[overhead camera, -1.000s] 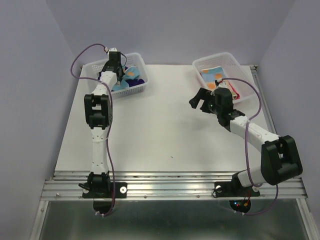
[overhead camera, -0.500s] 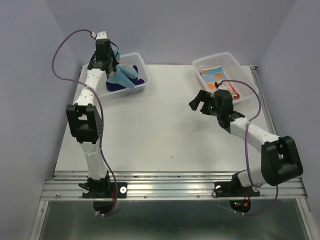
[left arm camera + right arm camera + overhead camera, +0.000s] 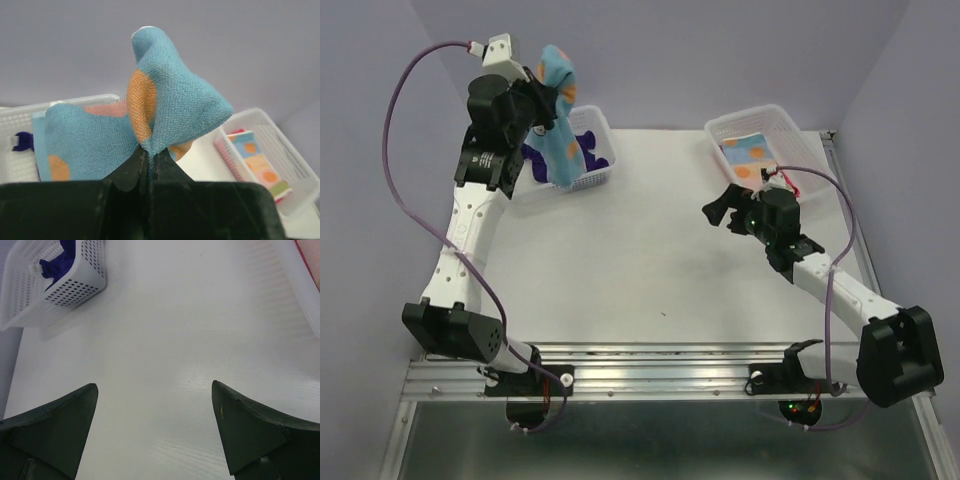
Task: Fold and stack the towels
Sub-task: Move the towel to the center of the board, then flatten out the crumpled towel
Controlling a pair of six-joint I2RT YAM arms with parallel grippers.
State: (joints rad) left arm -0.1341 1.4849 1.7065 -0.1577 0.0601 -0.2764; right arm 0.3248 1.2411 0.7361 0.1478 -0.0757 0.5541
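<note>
My left gripper (image 3: 546,97) is shut on a light blue towel with orange spots (image 3: 562,105) and holds it high above the left basket (image 3: 588,176); the cloth hangs down toward it. In the left wrist view the towel (image 3: 165,100) bunches above my closed gripper (image 3: 148,159). A dark purple towel (image 3: 588,145) lies in the left basket, also seen in the right wrist view (image 3: 60,257). Folded towels, light blue with orange spots on top (image 3: 748,152), sit in the right basket (image 3: 785,130). My right gripper (image 3: 722,213) is open and empty above the table (image 3: 155,390).
The white table (image 3: 640,260) runs between the two baskets. A metal rail (image 3: 660,375) lines the near edge. Purple walls close in the back and both sides.
My left arm has risen and swung back to the left, lifting the light blue towel out of the left basket. My right gripper has shifted slightly and stays open.
</note>
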